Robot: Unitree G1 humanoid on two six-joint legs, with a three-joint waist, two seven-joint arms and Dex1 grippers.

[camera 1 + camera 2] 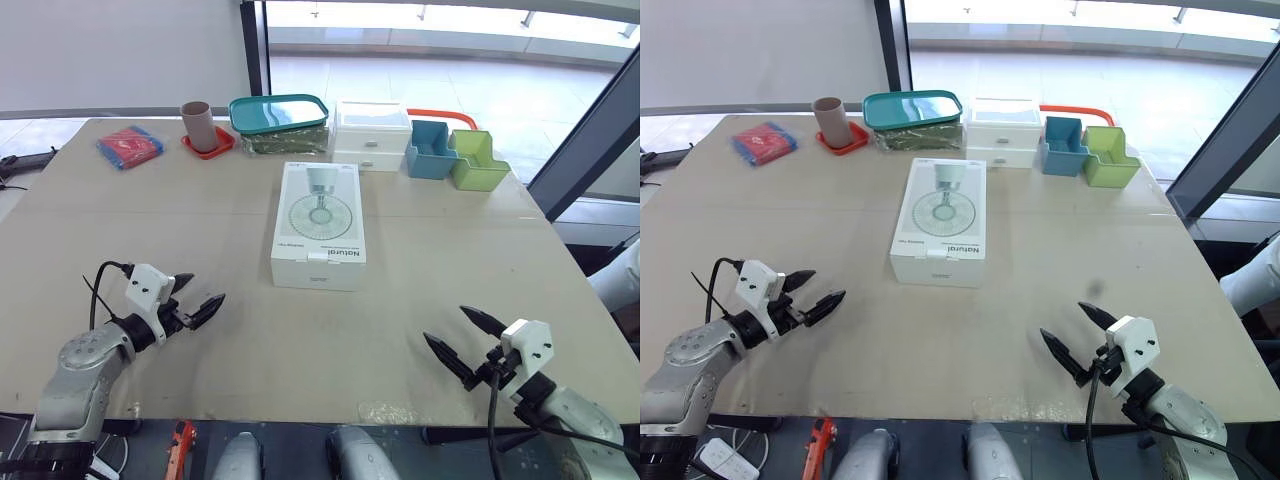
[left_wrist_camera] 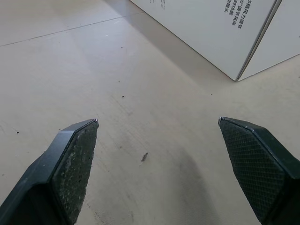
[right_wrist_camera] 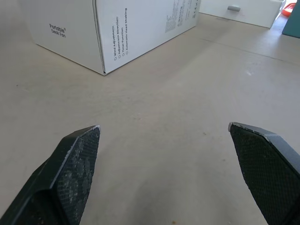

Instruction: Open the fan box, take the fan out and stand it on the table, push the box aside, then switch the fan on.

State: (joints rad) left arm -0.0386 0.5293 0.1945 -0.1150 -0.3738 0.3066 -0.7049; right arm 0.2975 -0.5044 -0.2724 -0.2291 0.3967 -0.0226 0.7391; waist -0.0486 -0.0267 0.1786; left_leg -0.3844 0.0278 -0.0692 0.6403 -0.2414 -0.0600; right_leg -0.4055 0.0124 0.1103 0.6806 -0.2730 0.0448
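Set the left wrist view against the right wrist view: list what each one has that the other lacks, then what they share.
Left wrist view: the left gripper, fingers open, and a lower corner of the fan box with small print on one side. Right wrist view: the right gripper, fingers open, the box side reading "Portable Desk Fan", and the white drawer unit behind. Shared: the fan box lying on the tan table, with neither gripper touching it.

1. The white fan box [image 1: 319, 226] lies flat and closed, midway across the table [image 1: 150, 230].
2. The left gripper [image 1: 205, 288] hovers near-left, fingers spread.
3. The right gripper [image 1: 445, 323] hovers near-right, fingers spread.
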